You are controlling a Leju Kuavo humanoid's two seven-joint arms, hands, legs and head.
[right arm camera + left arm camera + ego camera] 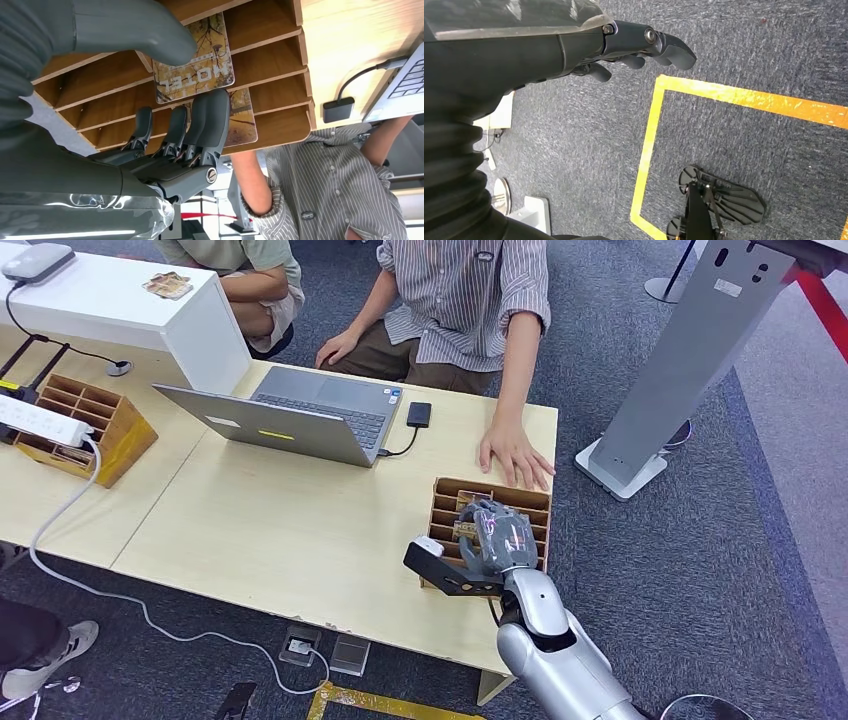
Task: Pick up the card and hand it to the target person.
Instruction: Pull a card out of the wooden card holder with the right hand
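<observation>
One card [195, 60] marked "hotel" stands in a slot of the wooden rack [445, 502] on the desk [280, 530], with the right hand [497, 538] spread empty around it, fingers [210, 117] not yet closed; pinching it seems next.

**Silver arm, grey hands**

The right arm [560, 650] is rounded silver metal, with a black bracket at its wrist. The right hand [165, 145] has a grey ribbed cover, a thick grey thumb, darker fingers — one screw. The left hand [574, 50] is dark, glossy.
</observation>
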